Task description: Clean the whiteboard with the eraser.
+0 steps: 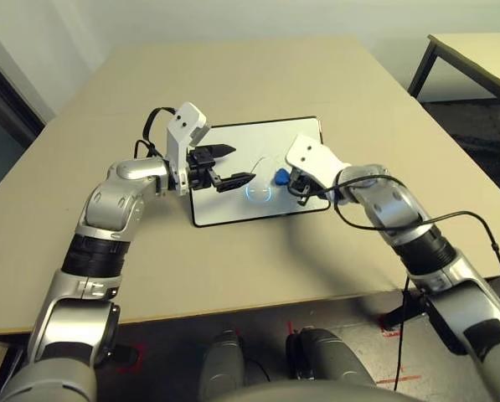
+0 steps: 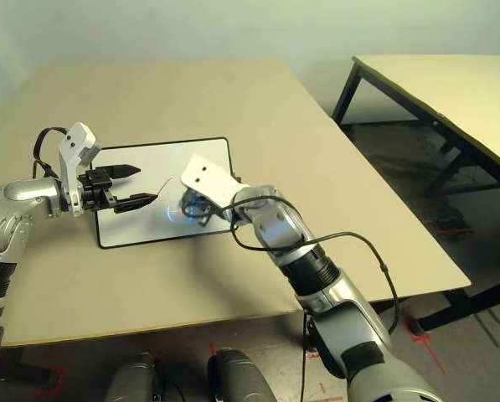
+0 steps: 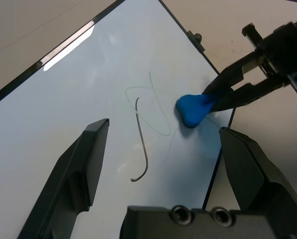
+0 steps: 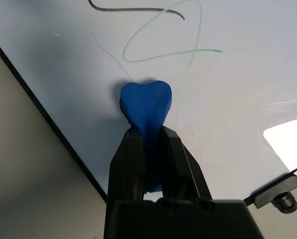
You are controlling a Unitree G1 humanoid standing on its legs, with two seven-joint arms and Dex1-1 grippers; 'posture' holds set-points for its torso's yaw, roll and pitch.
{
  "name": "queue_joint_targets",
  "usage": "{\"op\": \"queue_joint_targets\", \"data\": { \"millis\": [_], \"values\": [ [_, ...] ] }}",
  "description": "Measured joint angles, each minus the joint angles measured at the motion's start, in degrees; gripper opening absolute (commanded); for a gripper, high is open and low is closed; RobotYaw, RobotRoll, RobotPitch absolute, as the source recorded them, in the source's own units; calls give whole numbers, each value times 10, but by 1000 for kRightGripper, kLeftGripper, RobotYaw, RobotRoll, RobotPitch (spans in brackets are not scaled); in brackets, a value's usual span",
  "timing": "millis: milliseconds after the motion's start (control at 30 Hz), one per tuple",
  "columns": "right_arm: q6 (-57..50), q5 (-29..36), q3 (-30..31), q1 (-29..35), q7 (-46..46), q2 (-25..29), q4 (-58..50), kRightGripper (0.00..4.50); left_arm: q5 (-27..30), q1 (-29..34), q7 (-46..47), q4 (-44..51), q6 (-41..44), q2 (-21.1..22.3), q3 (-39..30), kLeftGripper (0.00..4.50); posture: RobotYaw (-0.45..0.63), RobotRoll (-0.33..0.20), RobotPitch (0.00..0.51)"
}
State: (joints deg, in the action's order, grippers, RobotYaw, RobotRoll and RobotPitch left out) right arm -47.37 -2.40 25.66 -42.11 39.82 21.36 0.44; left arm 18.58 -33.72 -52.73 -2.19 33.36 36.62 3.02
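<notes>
On the tan table [image 1: 174,268], back from its near edge, lies the whiteboard [image 1: 220,208], flat, with a thin black frame around its white surface. Over the right part of the board, the right gripper [image 4: 149,130] is closed on the blue eraser [image 4: 146,102], its two black fingers pinching the block from either side while the wider, rounded end sticks out beyond the fingertips. The eraser is nearer the board's right edge than its left. The left gripper [image 1: 244,162] stands open above the left and middle of the board, its fingers spread well apart with nothing between them, pointing toward the right gripper. Between the two grippers, a curved dark line [image 3: 143,142] and a looping green line [image 4: 158,57] cross the white surface, and a fainter thin line [image 4: 111,55] runs close to the eraser's rounded end. A black knob [image 4: 284,202] sits at the board's frame. Off to the right, beyond the table's right edge, stands a second table [image 1: 484,59].
</notes>
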Motion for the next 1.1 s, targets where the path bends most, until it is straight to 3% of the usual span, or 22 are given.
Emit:
{"op": "queue_joint_targets", "data": {
  "millis": [233, 333, 633, 800, 1100],
  "values": [
    [59, -6, -27, -85, -20, -4, 114, 333, 0, 0, -1, -1, -1, 0, 0, 4500, -50, 0, 34],
    [71, -8, -33, -91, -21, -6, 126, 333, -1, 0, -1, -2, -2, 0, 0, 4500, -49, 0, 33],
    [3, -9, -4, -1, -4, -7, -10, 332, -1, 0, -1, -2, -5, -2, 0, 4500, -50, 0, 35],
    [-15, -9, 7, 5, 3, -7, -23, 331, -1, 0, -1, -2, -5, -2, 0, 4500, -53, 0, 36],
    [75, -17, -18, -96, -19, -25, 124, 330, -1, -1, -1, -2, -5, -2, 1, 4500, -43, 0, 39]
  ]
}}
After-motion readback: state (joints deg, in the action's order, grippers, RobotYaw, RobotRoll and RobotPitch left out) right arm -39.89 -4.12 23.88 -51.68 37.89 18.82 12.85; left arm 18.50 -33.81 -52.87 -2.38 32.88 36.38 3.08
